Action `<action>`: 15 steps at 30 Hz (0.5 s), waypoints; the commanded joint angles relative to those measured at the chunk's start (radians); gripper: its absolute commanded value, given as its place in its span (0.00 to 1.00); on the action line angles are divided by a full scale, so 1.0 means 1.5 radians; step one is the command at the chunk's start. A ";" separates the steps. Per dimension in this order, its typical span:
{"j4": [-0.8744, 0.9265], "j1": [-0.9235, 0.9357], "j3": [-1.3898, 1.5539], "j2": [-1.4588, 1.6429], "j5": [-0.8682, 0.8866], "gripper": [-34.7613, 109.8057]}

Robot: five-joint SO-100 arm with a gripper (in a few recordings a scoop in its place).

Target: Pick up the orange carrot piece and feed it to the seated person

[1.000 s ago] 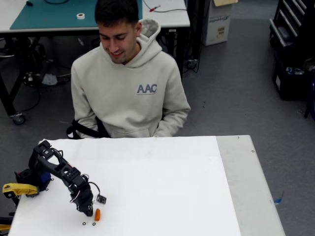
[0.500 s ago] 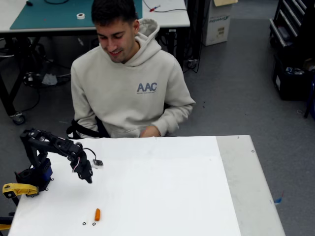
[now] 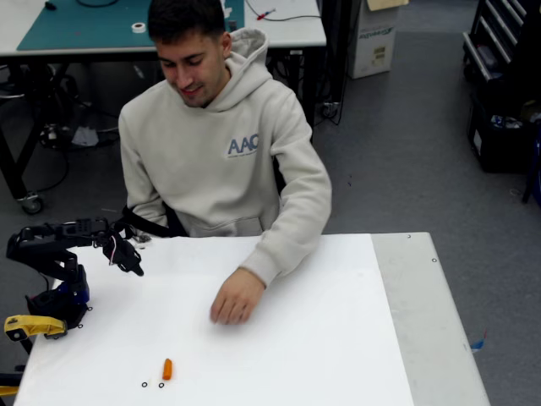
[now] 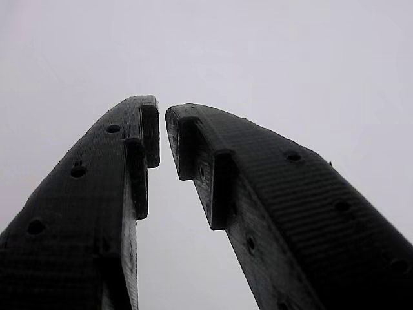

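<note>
on the white table [image 3: 338, 338] lies a small, bright orange carrot piece [image 3: 167, 369].

A white table [image 3: 338, 338] carries the scene in the fixed view, with a bare grey strip along its right edge. The orange carrot piece [image 3: 167, 369] lies on the white surface near the front left, roughly upright in the picture. Just beside it, toward the front edge, sit two tiny dark rings [image 3: 152, 385], possibly marks or holes. The seated person [image 3: 220, 144] reaches a hand [image 3: 235, 296] over the table's middle, well apart from the carrot.
</note>
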 commanded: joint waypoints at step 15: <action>-0.010 -0.330 0.239 0.448 0.236 0.22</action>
